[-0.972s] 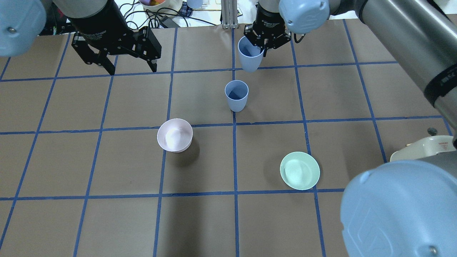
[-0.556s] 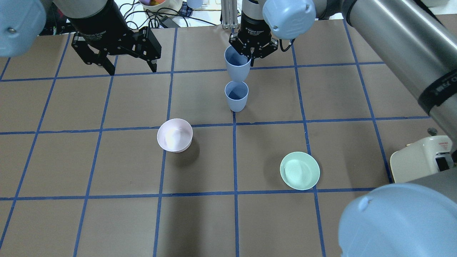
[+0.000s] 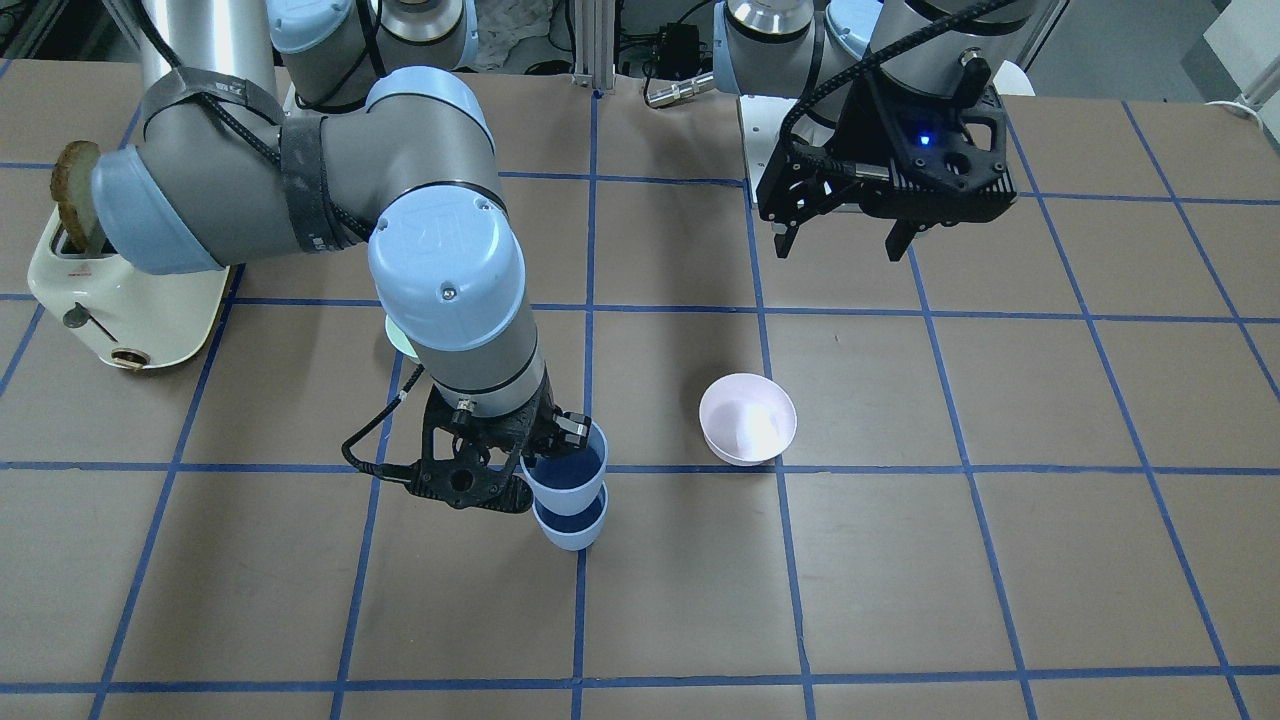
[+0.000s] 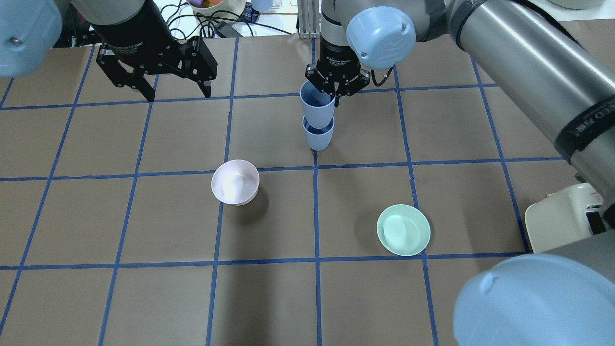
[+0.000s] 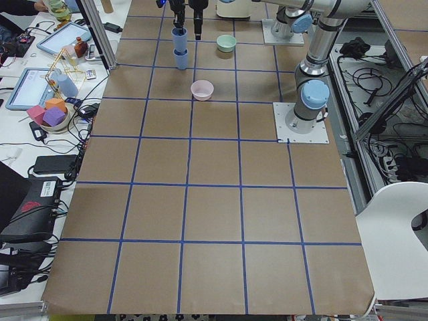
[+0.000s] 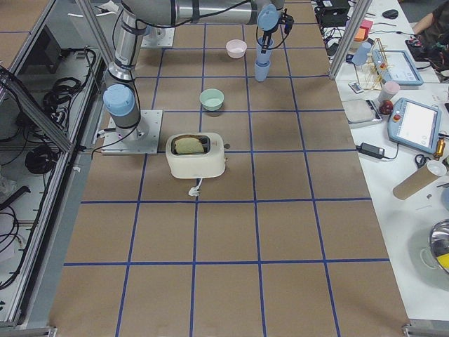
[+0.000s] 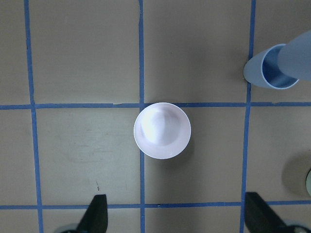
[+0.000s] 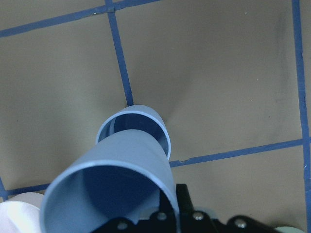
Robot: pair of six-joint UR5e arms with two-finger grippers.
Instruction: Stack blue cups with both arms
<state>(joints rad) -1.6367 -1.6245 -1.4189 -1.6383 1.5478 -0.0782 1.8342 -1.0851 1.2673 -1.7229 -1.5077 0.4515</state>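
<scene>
One blue cup (image 4: pixel 318 138) stands upright on the table at a grid line, far centre. My right gripper (image 4: pixel 336 89) is shut on the rim of the second blue cup (image 4: pixel 317 103) and holds it directly over the standing one. The held cup's base sits at or just inside the lower cup's mouth, as the right wrist view shows with the held cup (image 8: pixel 112 194) over the lower cup (image 8: pixel 150 119). My left gripper (image 4: pixel 178 93) hovers open and empty at the far left, above the pale pink bowl (image 7: pixel 162 130).
The pink bowl (image 4: pixel 235 181) sits left of centre and a mint-green bowl (image 4: pixel 403 229) right of centre. A cream toaster (image 4: pixel 562 216) with bread stands at the right edge. Cables and clutter lie beyond the table's far edge.
My right gripper has carried the held cup left and towards me, then down, from behind the standing cup to directly over its mouth. The left arm has not moved.
</scene>
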